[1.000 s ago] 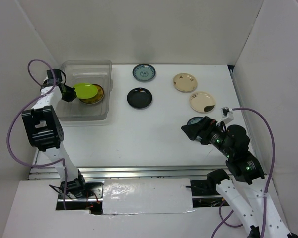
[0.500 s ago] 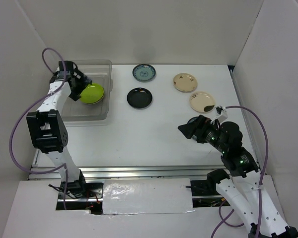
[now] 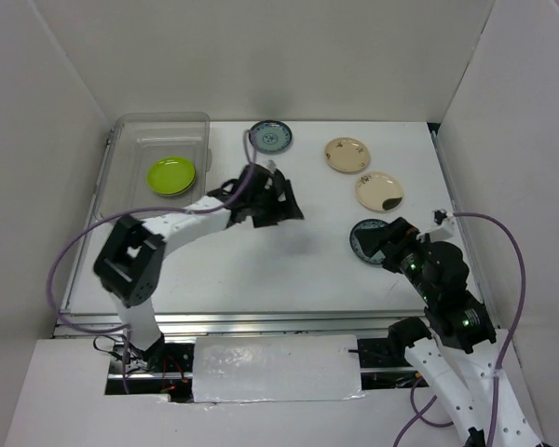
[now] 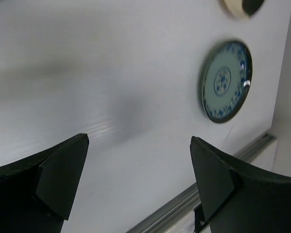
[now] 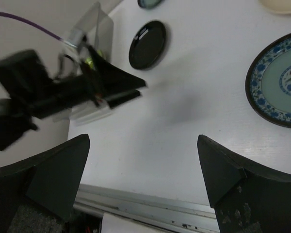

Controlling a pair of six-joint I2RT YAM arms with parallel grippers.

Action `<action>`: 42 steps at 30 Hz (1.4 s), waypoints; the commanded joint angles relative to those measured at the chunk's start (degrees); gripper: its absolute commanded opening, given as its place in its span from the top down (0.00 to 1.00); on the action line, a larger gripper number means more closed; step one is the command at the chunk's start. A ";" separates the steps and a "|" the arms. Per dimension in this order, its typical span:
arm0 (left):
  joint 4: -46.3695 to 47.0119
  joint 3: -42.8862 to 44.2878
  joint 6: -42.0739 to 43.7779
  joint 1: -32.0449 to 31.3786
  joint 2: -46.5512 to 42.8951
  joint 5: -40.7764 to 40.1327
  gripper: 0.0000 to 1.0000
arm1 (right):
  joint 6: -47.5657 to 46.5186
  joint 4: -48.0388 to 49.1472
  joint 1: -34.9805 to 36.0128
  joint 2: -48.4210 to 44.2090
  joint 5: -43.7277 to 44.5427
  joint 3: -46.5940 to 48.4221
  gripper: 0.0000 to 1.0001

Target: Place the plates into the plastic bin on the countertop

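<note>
The lime green plate (image 3: 171, 175) lies inside the clear plastic bin (image 3: 158, 130) at the back left of the countertop (image 3: 261, 270). My left gripper (image 3: 284, 207) (image 4: 138, 182) hangs open and empty over the middle of the table. It covers the black plate in the top view; that black plate (image 5: 147, 44) shows in the right wrist view. Loose plates lie around: a blue-patterned plate (image 3: 270, 137) at the back, two cream plates (image 3: 347, 155) (image 3: 379, 191), and another blue-patterned plate (image 3: 361, 237) (image 5: 279, 80) (image 4: 226, 81). My right gripper (image 3: 384, 244) (image 5: 143, 179) is open and empty, high over this last plate in the top view.
White walls close in the table on the left, back and right. A metal rail (image 5: 150, 206) runs along the near edge. The left arm (image 3: 182, 223) stretches across the table from the left, its purple cable looping beside it.
My left gripper has opened and left the lime green plate in the bin, then swung right to the table's middle. The right gripper has shifted slightly right, over the near blue plate.
</note>
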 commanded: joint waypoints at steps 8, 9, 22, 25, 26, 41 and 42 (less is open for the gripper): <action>23.94 10.71 -7.32 -13.12 25.26 11.98 0.01 | 1.41 -7.70 -0.38 -7.60 7.07 6.29 0.00; 24.84 11.50 -8.89 -13.13 26.69 11.80 0.01 | 1.32 -7.70 -0.46 -8.38 5.93 6.29 0.00; 21.52 22.84 -15.50 -14.35 42.60 7.15 0.34 | 0.36 -10.60 -0.46 -12.52 5.22 8.39 0.00; 19.31 25.83 -14.62 -14.88 44.36 7.76 0.46 | 0.27 -10.87 -0.38 -12.61 5.04 8.48 0.00; 18.61 26.45 -14.53 -14.97 44.80 7.76 0.49 | 0.27 -10.78 -0.38 -12.70 4.95 8.40 0.00; 12.31 0.00 -8.65 -7.27 0.45 -3.29 1.00 | -0.17 -7.27 -0.29 -10.42 4.78 6.73 0.00; 5.58 0.00 -8.21 -5.41 -1.84 -4.71 1.00 | 0.35 -6.31 -0.20 -9.89 4.60 5.68 0.00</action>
